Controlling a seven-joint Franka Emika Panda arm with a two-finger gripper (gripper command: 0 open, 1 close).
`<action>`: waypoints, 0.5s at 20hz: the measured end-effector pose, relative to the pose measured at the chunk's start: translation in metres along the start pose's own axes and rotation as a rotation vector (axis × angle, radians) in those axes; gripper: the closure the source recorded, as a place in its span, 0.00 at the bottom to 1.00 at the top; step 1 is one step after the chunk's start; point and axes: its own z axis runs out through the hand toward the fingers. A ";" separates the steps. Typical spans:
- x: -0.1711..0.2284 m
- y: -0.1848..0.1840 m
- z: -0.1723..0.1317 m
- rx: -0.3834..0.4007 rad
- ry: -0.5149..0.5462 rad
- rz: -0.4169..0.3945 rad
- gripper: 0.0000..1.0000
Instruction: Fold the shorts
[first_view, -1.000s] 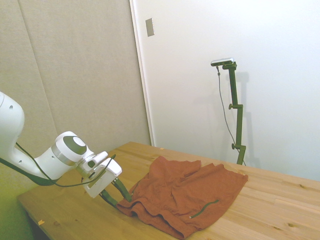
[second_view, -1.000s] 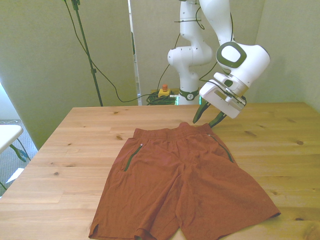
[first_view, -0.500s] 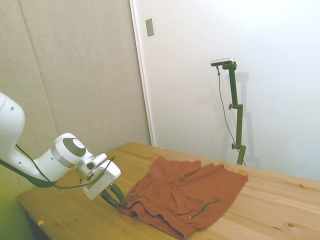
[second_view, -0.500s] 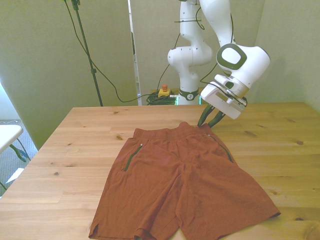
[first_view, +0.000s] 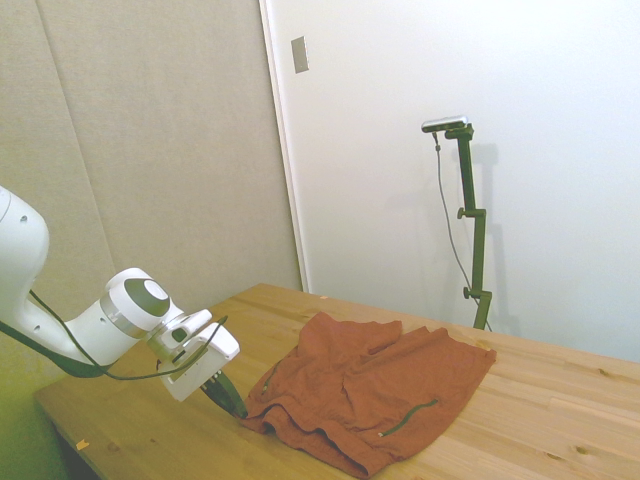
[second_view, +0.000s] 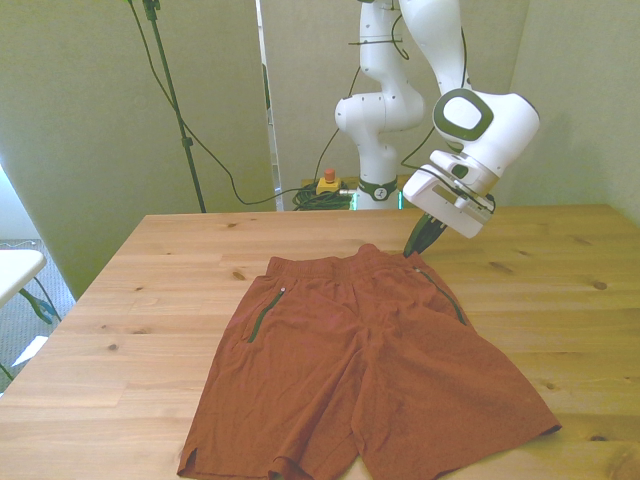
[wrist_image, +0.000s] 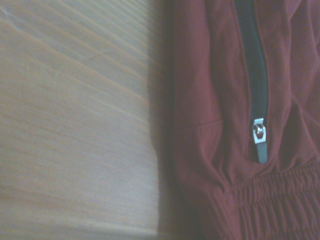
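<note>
- Side view: the shorts (first_view: 375, 385) lie on the wooden table (first_view: 560, 410), a bit bunched at the end close to the arm. The gripper (first_view: 232, 402) is down at that end, at the waistband corner. Its dark fingers look pressed close together, and they seem to be pinching the cloth edge. I would say the grab is only just made.
- Front view: the shorts (second_view: 365, 370) are spread out flat in the middle of the table (second_view: 150, 300), waistband far from us and both legs pointing to us. No part is laid over another part, so no fold is done yet. The gripper (second_view: 417, 243) touches the waistband corner on the front view's right, with the fingers together on it.
- Wrist view: up close I see the rust-orange cloth, a dark zip line with a small silver zip pull (wrist_image: 259, 140), and the crinkly waistband (wrist_image: 272, 200). Bare wood is just beside the cloth edge.
- What is left, I think: lift that corner, carry it across, and lay one half over the other. So the job is near its start.
</note>
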 end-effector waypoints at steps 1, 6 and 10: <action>0.000 0.001 -0.002 0.004 0.002 0.003 1.00; 0.007 0.014 -0.025 0.056 -0.002 0.051 1.00; 0.030 0.044 -0.049 0.105 0.019 0.112 1.00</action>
